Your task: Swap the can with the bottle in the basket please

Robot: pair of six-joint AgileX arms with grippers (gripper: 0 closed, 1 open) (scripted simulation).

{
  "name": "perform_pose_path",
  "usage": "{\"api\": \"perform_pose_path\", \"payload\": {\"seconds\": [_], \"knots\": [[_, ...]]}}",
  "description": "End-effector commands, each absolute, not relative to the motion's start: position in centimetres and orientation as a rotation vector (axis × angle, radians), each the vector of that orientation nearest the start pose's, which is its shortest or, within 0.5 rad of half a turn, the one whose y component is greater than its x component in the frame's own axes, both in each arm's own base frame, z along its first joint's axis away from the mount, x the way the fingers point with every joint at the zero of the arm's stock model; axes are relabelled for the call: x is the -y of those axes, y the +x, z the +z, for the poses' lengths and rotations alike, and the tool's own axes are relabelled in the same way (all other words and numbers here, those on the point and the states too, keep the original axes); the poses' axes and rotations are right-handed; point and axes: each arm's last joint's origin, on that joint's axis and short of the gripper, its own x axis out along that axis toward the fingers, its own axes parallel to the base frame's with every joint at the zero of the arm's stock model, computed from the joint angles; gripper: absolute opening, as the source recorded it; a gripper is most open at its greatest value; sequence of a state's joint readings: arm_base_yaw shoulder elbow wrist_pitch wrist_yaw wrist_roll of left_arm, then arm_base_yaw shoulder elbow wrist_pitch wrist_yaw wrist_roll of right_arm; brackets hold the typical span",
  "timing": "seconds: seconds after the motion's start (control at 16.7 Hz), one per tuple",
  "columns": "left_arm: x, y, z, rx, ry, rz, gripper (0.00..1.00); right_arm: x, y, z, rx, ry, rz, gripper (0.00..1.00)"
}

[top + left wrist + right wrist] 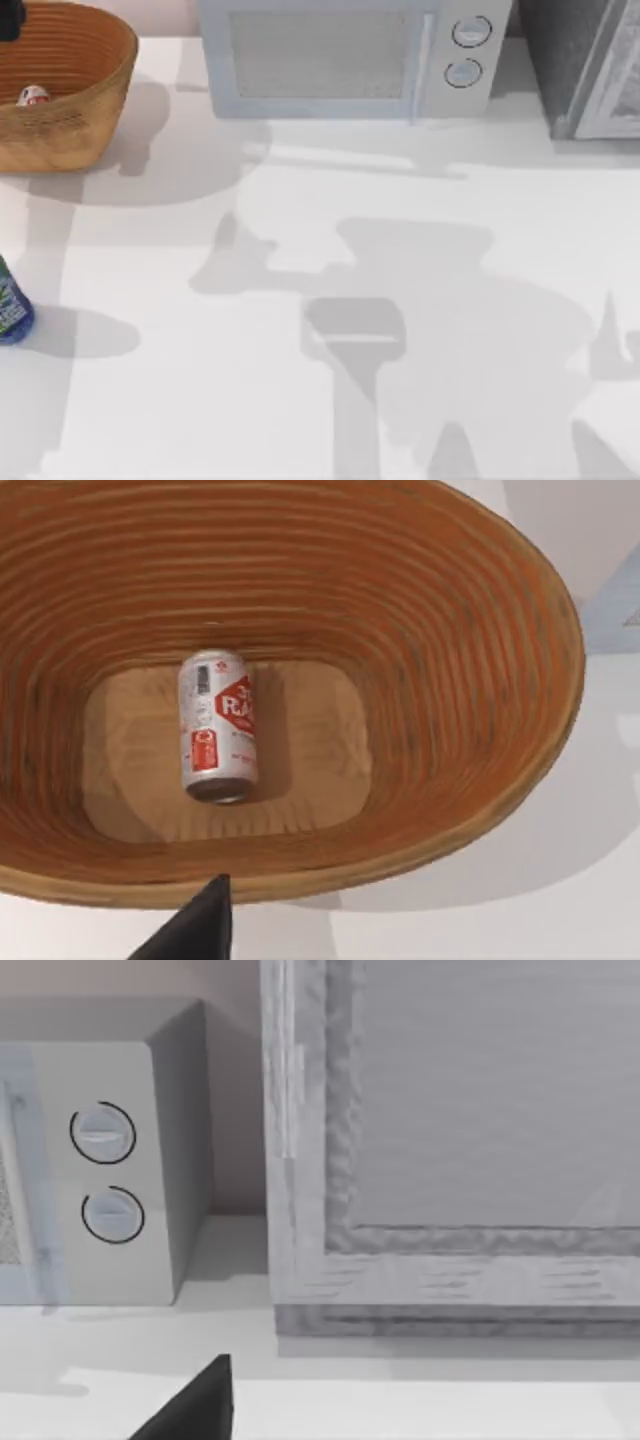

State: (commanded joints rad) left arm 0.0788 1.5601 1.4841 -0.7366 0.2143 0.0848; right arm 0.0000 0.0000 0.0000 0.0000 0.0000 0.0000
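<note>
1. As seen from the top view, the basket [62,85] sits at the table's [330,300] far left corner, with the can [33,96] lying inside it. The bottle [12,305] stands at the left edge, well apart from the basket and nearer the front. A microwave [350,55] stands along the back edge; a grey cabinet [590,65] stands to its right.
2. From the left wrist view, the left gripper [200,925] hangs above the basket's [470,630] near rim — one dark fingertip shows, and whether the pincer is released or clenched cannot be told. The can [216,728] lies on its side on the basket floor.
3. From the right wrist view, the right gripper [195,1405] faces the microwave [110,1160] and the cabinet [450,1160] — its grip state cannot be told either.
</note>
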Motion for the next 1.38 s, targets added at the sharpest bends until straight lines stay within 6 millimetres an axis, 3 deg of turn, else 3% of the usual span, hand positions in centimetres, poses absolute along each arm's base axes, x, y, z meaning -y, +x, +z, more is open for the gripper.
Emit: {"api": "perform_pose_path", "payload": {"seconds": [0.3,0.54,0.78,1.08,1.14,1.38], "knots": [[-5.2,44.0,27.9,-1.051,-0.116,-0.165,1.00,0.1,10.6,16.0,0.000,0.000,0.000,1.00],[-7.3,48.7,22.0,-1.198,-0.166,-0.166,1.00,0.1,10.6,16.0,0.000,0.000,0.000,1.00],[-8.4,50.6,18.5,-1.267,-0.192,-0.164,1.00,0.1,10.6,16.0,0.000,0.000,0.000,1.00],[-8.5,50.7,18.2,-1.273,-0.194,-0.164,1.00,0.1,10.6,16.0,0.000,0.000,0.000,1.00],[-7.9,50.8,19.2,-1.245,-0.179,-0.176,1.00,0.1,10.6,16.0,0.000,0.000,0.000,1.00],[-8.0,51.2,17.2,-1.274,-0.194,-0.164,1.00,0.1,10.6,16.0,0.000,0.000,0.000,1.00]]}}
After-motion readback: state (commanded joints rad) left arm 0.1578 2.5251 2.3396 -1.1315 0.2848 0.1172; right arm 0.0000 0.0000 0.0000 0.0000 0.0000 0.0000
